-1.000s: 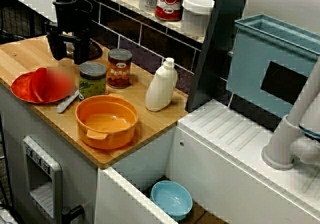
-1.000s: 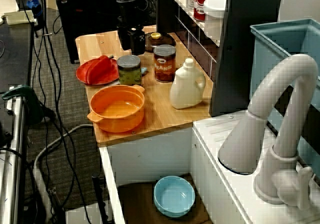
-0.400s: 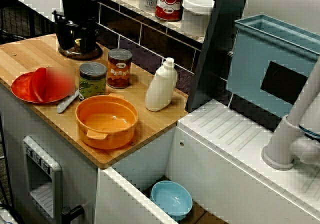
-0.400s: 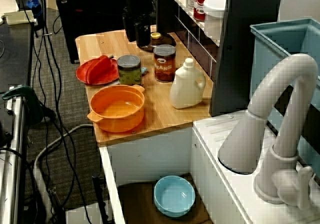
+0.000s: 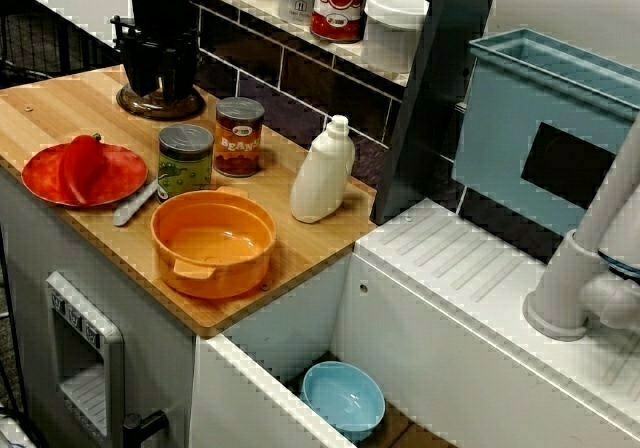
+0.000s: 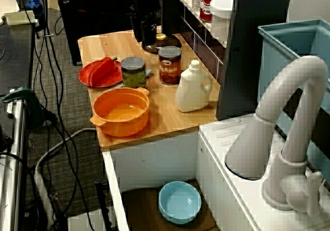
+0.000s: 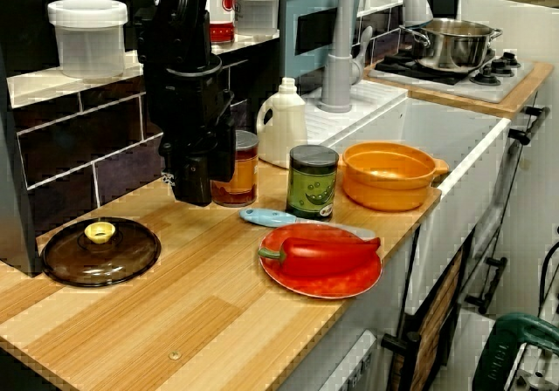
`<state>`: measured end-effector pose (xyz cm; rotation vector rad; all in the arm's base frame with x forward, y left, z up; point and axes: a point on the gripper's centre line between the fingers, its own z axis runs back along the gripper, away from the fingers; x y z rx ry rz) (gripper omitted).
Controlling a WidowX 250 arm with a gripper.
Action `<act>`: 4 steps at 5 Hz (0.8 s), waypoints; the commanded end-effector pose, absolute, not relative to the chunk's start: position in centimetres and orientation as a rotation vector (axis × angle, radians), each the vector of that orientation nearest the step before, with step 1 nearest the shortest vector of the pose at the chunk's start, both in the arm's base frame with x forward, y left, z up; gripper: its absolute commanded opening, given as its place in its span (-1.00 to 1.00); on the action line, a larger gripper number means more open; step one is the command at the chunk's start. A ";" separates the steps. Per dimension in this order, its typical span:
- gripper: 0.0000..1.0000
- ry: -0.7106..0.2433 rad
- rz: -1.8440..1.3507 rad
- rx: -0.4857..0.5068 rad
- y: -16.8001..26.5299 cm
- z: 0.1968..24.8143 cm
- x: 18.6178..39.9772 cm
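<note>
One dark glass lid (image 7: pixel 100 251) with a yellow knob lies flat at the back corner of the wooden counter (image 7: pixel 183 321), close against the tiled ledge (image 7: pixel 79 138). The black gripper (image 7: pixel 199 190) hangs right by it, fingers pointing straight down! In the low view from the counter's end it stands just beside the lid, on the cans' side. In the high view over the counter it covers the lid's middle, so only the rim shows. Nothing in its grasp that I can see. Are the fingers spread or closed? I cannot tell, it's black on black.

Right behind the gripper sits a red-labelled can (image 7: pixel 238 168), half hidden by it. Next along is a green can (image 7: pixel 312 181), with a blue-handled utensil (image 7: pixel 266 218) lying on the wood in front of it. A red pepper (image 7: pixel 323 253) rests on a red plate (image 7: pixel 336 289) near the front edge. Further on come the orange pot (image 7: pixel 384 195) and the white bottle (image 7: pixel 281 120). Down in the sink (image 5: pixel 290 323) lies a light blue bowl (image 5: pixel 343 398).
</note>
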<state>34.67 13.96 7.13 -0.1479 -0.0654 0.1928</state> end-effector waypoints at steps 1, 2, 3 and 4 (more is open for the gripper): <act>-1.00 -0.091 0.185 -0.146 13.8 7.9 35.1; -1.00 -0.093 0.193 -0.132 13.4 6.7 35.3; -1.00 -0.085 0.210 -0.126 13.2 5.6 35.8; -1.00 -0.081 0.226 -0.132 13.0 5.2 36.2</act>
